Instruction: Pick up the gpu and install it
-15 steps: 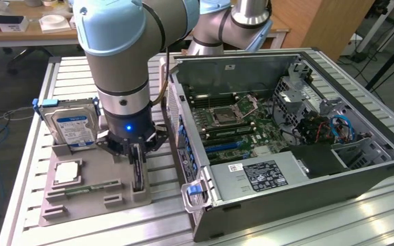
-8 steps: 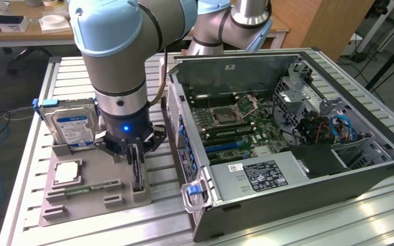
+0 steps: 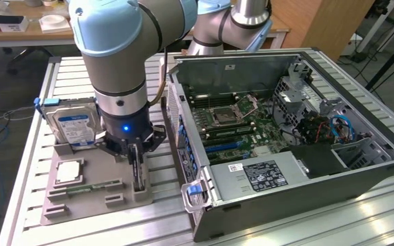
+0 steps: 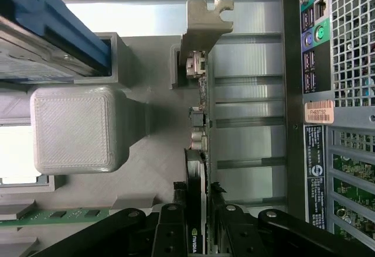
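Standing on edge in a slot of the grey holder (image 3: 87, 207), the gpu (image 4: 198, 122) runs directly beneath the tool (image 4: 198, 201), which straddles its board; the tool is clamped on it. Its silver bracket (image 4: 204, 20) sits at the end away from the tool. Judged light, stiff and fragile: grip the flat faces mid-board, clear of connectors. The open case (image 3: 361, 174) stands beside, on the surface (image 3: 286, 233).

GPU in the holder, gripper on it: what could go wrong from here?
1. The gpu stands on edge in the grey holder, the gripper at its top edge; an off-centre hold could tilt or jam it in the slot.
2. The open case sits close beside; the silver bracket might clip its rear wall.
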